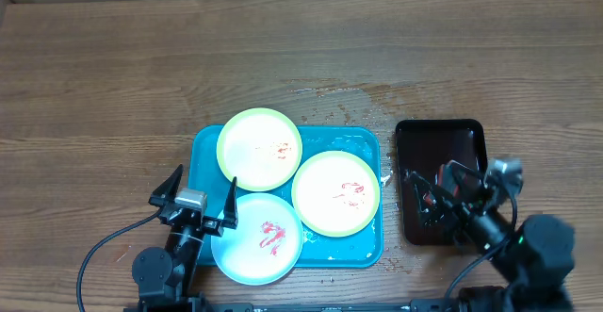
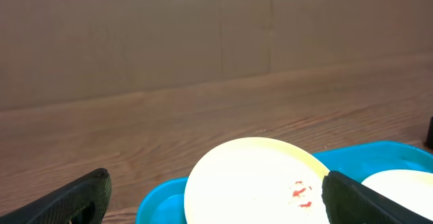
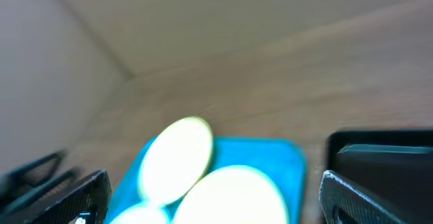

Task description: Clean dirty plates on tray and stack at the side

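Three plates (image 1: pixel 320 204) are lying on the turquoise tray (image 1: pixel 363 144) at the middle of the desk (image 1: pixel 141 67). A yellow-green plate (image 1: pixel 259 149) is at the far left, a second yellow-green one (image 1: pixel 336 192) is to its right, and a pale blue plate (image 1: pixel 256 239) is nearest the robot, overhanging the tray's near edge. Each is carrying red smears, so the job is looking unstarted: nothing is being wiped and nothing is sitting stacked at the side.

The left hand (image 1: pixel 205 176) is hovering with fingers spread wide at the tray's near-left corner, beside the blue plate, gripping nothing. The right hand (image 1: pixel 431 175) is hanging, likewise spread and empty, over a dark tray (image 1: pixel 438 138) just beside the turquoise one. Whether a wiping tool is lying beneath it cannot be told. The next move is probably calling for one hand to fetch something to wipe with while the other is steadying a plate.

Only the overhead view is showing all three plates, their smears and a wet patch (image 1: pixel 344 93) beyond the tray. The left wrist view is catching one plate's red specks close up, plus a sliver of another. The right wrist view is blurring the plates into bright shapes, with no smears readable.
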`<control>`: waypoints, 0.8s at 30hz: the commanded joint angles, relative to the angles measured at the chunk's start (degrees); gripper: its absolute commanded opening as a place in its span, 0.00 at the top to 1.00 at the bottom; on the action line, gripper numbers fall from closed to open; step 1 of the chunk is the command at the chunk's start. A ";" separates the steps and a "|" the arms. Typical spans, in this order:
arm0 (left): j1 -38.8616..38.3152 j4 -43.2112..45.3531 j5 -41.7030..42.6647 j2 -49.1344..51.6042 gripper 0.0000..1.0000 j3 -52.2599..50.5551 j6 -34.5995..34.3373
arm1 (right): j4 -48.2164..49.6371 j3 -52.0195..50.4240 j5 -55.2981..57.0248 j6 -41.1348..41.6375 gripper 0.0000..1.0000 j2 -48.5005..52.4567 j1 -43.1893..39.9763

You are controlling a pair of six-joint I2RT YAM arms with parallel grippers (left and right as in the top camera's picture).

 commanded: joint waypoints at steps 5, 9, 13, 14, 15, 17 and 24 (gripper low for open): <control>0.31 -0.02 -0.35 -0.55 0.00 -0.20 -0.90 | -20.00 21.42 -14.71 -2.40 0.00 24.57 -0.09; 0.31 -0.02 -0.35 -0.55 0.00 -0.20 -0.90 | -33.09 30.47 -11.19 -6.45 0.00 35.87 -0.09; 0.31 0.00 -0.26 -0.55 0.00 -0.20 -0.92 | -48.78 36.39 -3.89 -6.49 0.00 47.93 -0.09; 0.31 -0.02 0.20 -0.55 0.00 -0.20 -0.98 | -50.90 36.46 -3.30 -6.47 0.00 49.72 -0.09; 0.31 -0.02 0.90 -0.55 0.00 -0.20 -1.27 | -53.40 36.37 -1.97 -6.45 0.00 52.22 -0.09; 0.31 0.81 2.14 -0.55 0.00 -0.20 -1.88 | -55.71 36.33 -0.72 -6.47 0.00 55.71 -0.09; 0.28 -0.44 18.51 -0.26 0.00 0.15 -11.80 | -55.74 36.33 -2.47 -10.73 0.00 62.12 -0.09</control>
